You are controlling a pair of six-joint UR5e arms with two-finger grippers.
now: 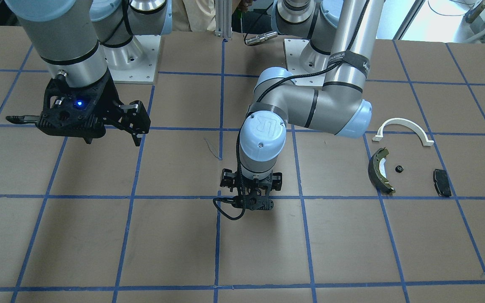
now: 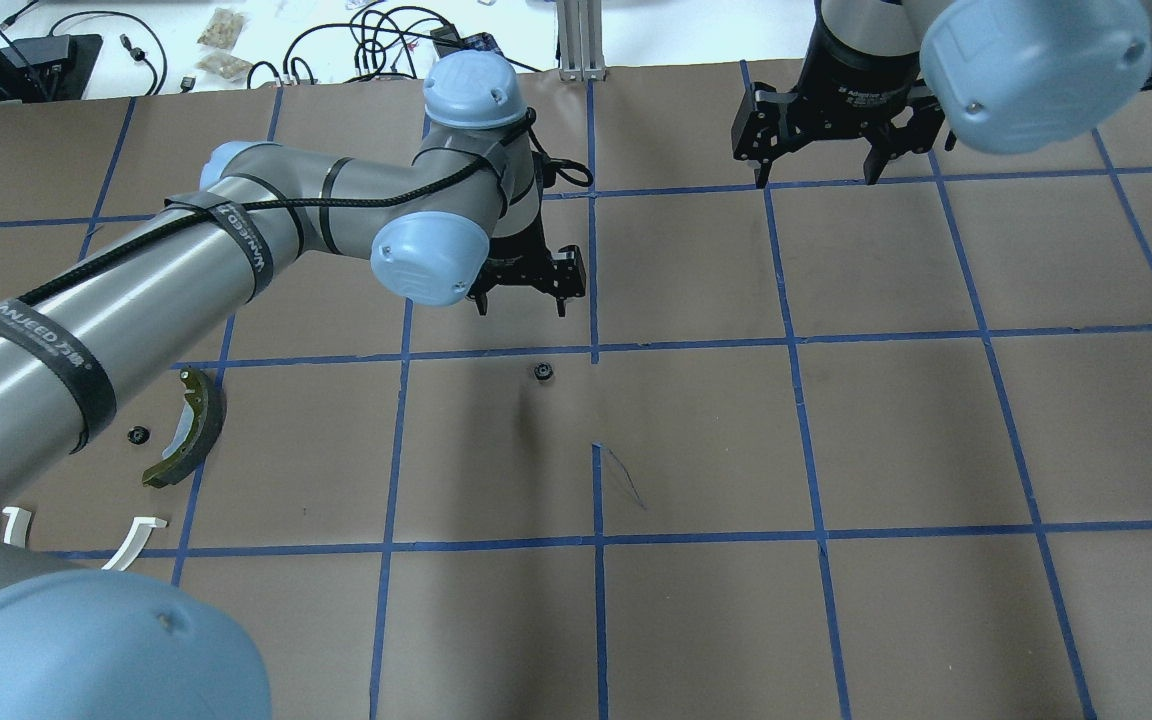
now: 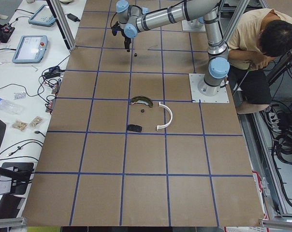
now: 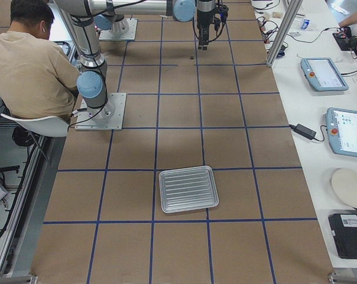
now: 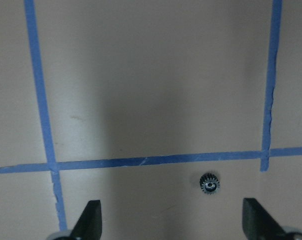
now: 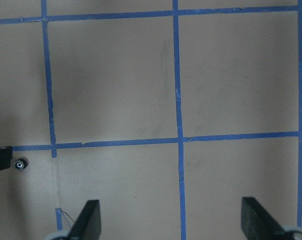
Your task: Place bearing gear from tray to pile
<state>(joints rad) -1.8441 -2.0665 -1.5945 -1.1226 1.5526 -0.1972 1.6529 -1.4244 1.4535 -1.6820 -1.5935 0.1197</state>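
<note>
A small black bearing gear lies on the brown table near its middle, beside a blue tape crossing; it also shows in the left wrist view. My left gripper hangs open and empty just above and beyond it, with the gear between and ahead of its fingers. My right gripper is open and empty, high over the table. The silvery tray lies at the table's right end, with nothing in it. The pile holds a white arc, a brake shoe, a black pad and another small gear.
The table is brown paper with a blue tape grid. A person sits behind the robot bases. Tablets and cables lie on the white side bench. My left forearm reaches past the side of the pile.
</note>
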